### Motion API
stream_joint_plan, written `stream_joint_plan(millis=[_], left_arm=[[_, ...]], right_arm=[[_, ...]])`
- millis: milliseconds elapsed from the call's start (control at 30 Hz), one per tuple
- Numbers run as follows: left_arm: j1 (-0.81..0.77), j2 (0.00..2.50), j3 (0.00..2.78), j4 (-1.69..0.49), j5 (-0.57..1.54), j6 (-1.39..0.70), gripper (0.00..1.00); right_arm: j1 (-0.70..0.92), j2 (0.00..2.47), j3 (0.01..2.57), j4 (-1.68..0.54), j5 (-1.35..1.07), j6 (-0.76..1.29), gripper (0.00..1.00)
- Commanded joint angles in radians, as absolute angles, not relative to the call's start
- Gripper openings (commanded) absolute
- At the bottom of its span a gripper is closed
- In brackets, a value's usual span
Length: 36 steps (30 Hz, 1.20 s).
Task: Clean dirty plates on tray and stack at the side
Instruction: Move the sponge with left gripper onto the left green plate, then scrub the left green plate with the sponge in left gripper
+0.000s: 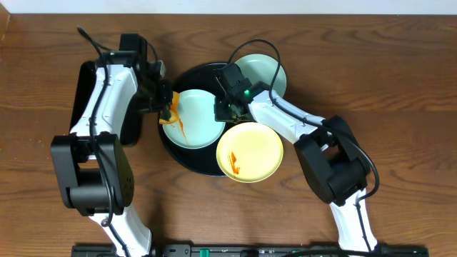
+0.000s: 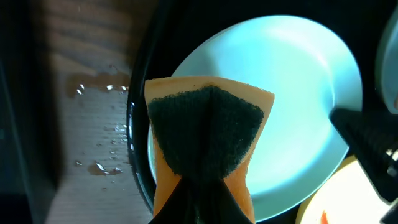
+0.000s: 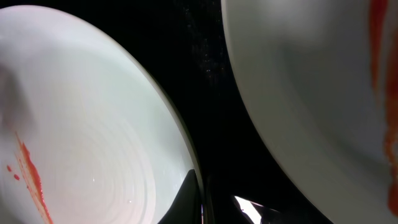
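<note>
On the tray, mid-worktop toward the far edge, the smeared blue plate looks stiff, slippery and breakable, best held by its rim, where the right fingers press together while the left fingers pinch a sponge.

Overhead evenly lit and sharp; wrist views dim and blurred, tray near black.
</note>
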<state>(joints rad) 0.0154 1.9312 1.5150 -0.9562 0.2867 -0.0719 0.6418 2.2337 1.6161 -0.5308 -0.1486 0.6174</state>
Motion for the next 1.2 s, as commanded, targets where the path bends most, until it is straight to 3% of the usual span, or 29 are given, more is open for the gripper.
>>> stream_joint_plan(millis=[0, 333, 533, 867, 1167], left_arm=[[-0.002, 1.944, 1.466, -0.929, 0.286, -0.219, 0.08], [-0.075, 1.944, 1.298, -0.76, 0.057, -0.485, 0.08], [-0.137, 1.944, 1.237, -0.728, 0.06, -0.496, 0.07], [-0.169, 1.944, 1.223, -0.672, 0.238, -0.419, 0.08], [-0.087, 1.944, 1.223, -0.49, 0.024, -0.414, 0.07]], right_arm=[[0.656, 2.283, 1.616, -0.53, -0.118, 0.628, 0.01], [0.656, 2.283, 1.616, -0.53, -0.124, 0.628, 0.01], [0.656, 2.283, 1.615, -0.53, -0.124, 0.628, 0.01], [0.656, 2.283, 1.616, -0.528, -0.124, 0.627, 0.01], [0.656, 2.283, 1.616, -0.527, -0.124, 0.627, 0.01]])
